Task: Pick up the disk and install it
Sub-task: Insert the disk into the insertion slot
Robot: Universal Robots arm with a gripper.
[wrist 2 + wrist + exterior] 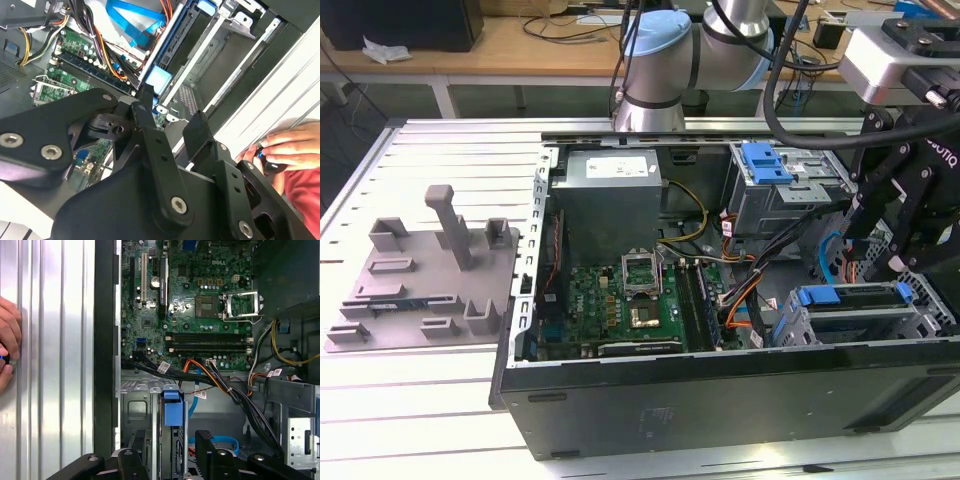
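Hand (pixel 170 437), released and empty, hangs with the disk (pixel 172 407) just beyond its fingertips (pixel 205 440); probable fault: off-centre closing snags adjacent cables (pixel 220 380).

Open PC case (pixel 720 405) sits on my slatted counter (pixel 440 160). Inside: green mobo (pixel 620 300) w/ CPU socket (pixel 645 318), grey PSU (pixel 610 195) at the far side, drive cage w/ blue latch (pixel 785 185) far right in the exterior view. Grey fixture plate (pixel 425 280) lies at the exterior view's left, apart from the case.

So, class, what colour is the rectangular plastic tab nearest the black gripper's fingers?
Blue. The rectangular plastic tab shows best in the first wrist view.
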